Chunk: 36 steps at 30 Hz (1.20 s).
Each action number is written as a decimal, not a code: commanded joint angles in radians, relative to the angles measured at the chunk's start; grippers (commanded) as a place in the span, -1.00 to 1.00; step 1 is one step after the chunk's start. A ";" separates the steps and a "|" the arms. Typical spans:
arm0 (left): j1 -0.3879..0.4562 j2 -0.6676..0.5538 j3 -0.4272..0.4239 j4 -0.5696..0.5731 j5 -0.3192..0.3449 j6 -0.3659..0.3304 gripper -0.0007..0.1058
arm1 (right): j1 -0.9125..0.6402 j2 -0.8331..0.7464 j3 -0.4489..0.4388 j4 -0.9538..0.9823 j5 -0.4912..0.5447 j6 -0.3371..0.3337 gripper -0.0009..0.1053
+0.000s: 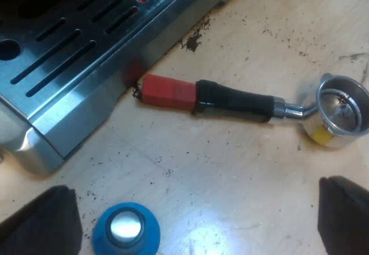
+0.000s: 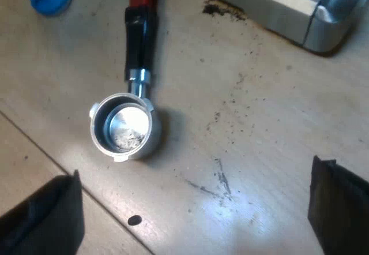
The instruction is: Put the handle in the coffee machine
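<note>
Hovering over the surface (image 1: 230, 174), my left pincer (image 1: 190, 220) holds its fingers wide apart, the blue tamper (image 1: 125, 229) standing under the gap, nearer one finger. Beyond it the holder (image 1: 230, 100) lies loose and flat, red end right at the base edge of the espresso machine (image 1: 86, 102), a yellow patch (image 1: 323, 135) on its basket (image 1: 346, 108) wall. My right pincer (image 2: 190, 214), fingers equally wide, hangs near the basket with bare surface between. Coffee grounds (image 2: 222, 10) lie farther off along the machine's edge.
</note>
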 commanded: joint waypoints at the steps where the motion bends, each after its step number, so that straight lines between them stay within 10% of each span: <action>1: -0.004 -0.005 -0.006 -0.007 0.002 0.004 0.63 | 0.060 0.045 -0.010 -0.047 0.035 -0.004 0.56; 11: -0.066 -0.005 -0.006 -0.007 -0.006 0.001 0.63 | 0.253 0.183 -0.010 -0.195 0.180 -0.083 0.48; 16: -0.066 -0.005 -0.006 -0.007 -0.013 0.001 0.63 | 0.262 0.201 -0.010 -0.198 0.203 0.041 0.49; 28: -0.066 -0.005 -0.006 -0.010 -0.013 0.001 0.63 | 0.312 0.203 -0.010 -0.212 0.211 0.695 0.49; 36: -0.066 -0.005 -0.006 -0.020 -0.013 0.001 0.63 | 0.502 0.294 -0.010 -0.205 0.337 1.304 0.49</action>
